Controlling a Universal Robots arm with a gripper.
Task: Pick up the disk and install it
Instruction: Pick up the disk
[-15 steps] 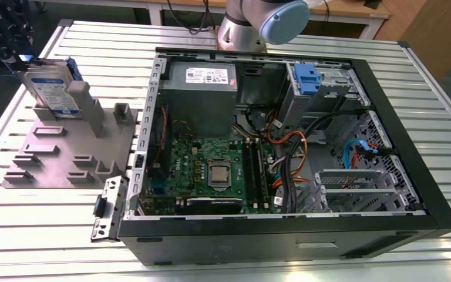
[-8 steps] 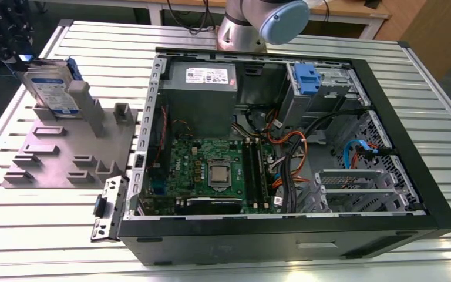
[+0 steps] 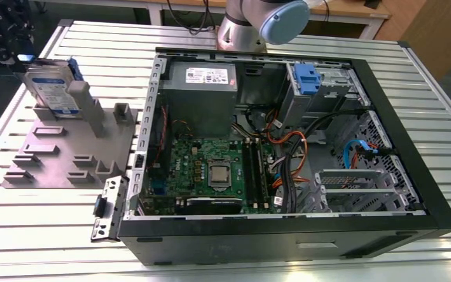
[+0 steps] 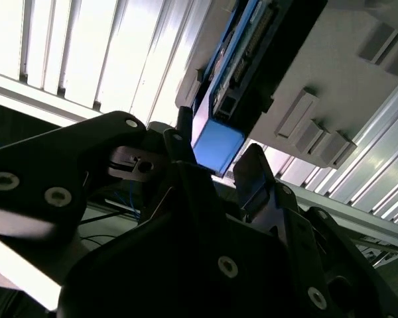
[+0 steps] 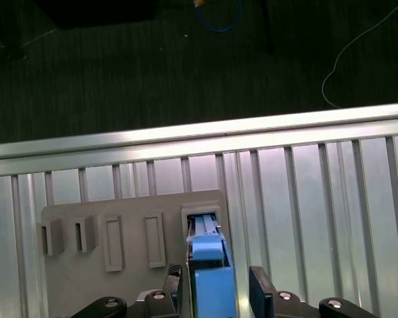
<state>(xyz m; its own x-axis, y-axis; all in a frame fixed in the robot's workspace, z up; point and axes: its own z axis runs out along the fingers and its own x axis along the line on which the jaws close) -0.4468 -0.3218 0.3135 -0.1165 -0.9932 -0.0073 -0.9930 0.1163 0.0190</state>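
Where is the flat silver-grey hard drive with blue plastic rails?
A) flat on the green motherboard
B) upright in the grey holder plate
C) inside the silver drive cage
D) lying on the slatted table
B: the silver-grey disk stands on edge in the grey holder plate, outside the black computer case, with the open gripper straddling it.

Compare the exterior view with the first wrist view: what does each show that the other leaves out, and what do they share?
Exterior view: the open computer case with its motherboard, power supply and blue-latched drive cage. First wrist view: the gripper, fingers open either side of the disk, and dark floor beyond the slatted table. Shared: the disk standing upright in the grey holder on the slatted table.
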